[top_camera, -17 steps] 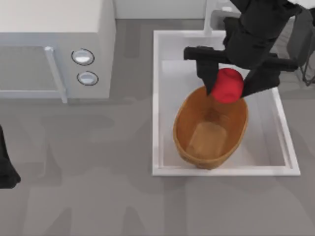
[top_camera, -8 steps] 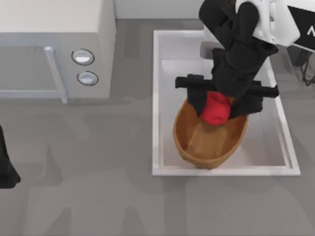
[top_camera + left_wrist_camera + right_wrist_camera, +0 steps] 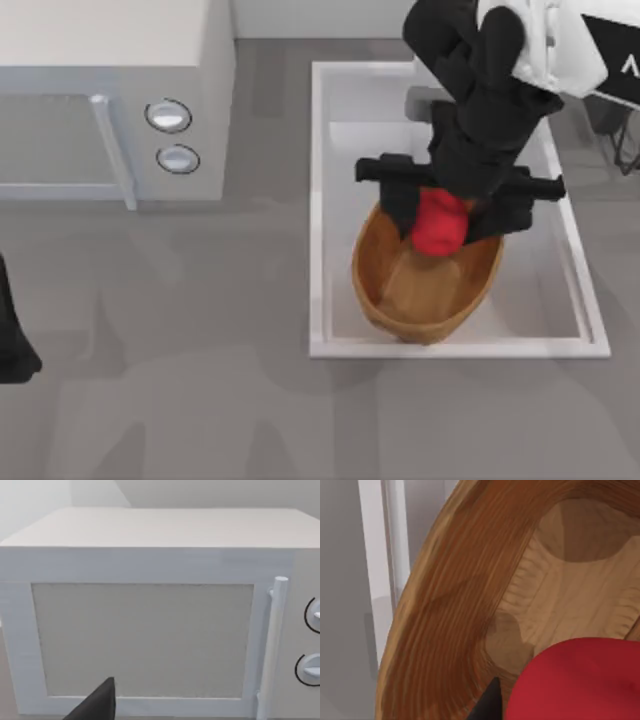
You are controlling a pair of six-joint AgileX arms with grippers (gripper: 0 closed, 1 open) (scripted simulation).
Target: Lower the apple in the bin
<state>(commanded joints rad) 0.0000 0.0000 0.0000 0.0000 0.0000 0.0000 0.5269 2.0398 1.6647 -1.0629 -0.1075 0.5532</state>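
One microwave (image 3: 110, 95), white and boxy, stands on the grey table (image 3: 200, 400) far to the left of the working jaws; it carries two round dials (image 3: 168, 115) beside one upright bar handle (image 3: 113, 150), and the left wrist view faces its door (image 3: 142, 640). One white sink basin (image 3: 320, 200) lies sunk in the table below the right arm. One bin (image 3: 375, 290), the oval orange-brown wooden bowl, sits inside that basin, its far end directly beneath the jaws and the rest of it reaching toward the table's front edge. In the right wrist view its ribbed wall (image 3: 440, 605) and paler floor lie just past the fruit. One apple (image 3: 438, 222), bright red and glossy, is pinched between the two black fingers of the right gripper (image 3: 440, 215), which are closed narrowly on its sides; it hangs within the bin's rim at the far end, and whether it touches the floor cannot be told. One left arm (image 3: 12, 335) is parked at the table's left edge, well apart from everything; how its jaws stand cannot be told. One fragment of writing shows on the right arm's white casing, a single stroke like a letter A, too cut off to read.
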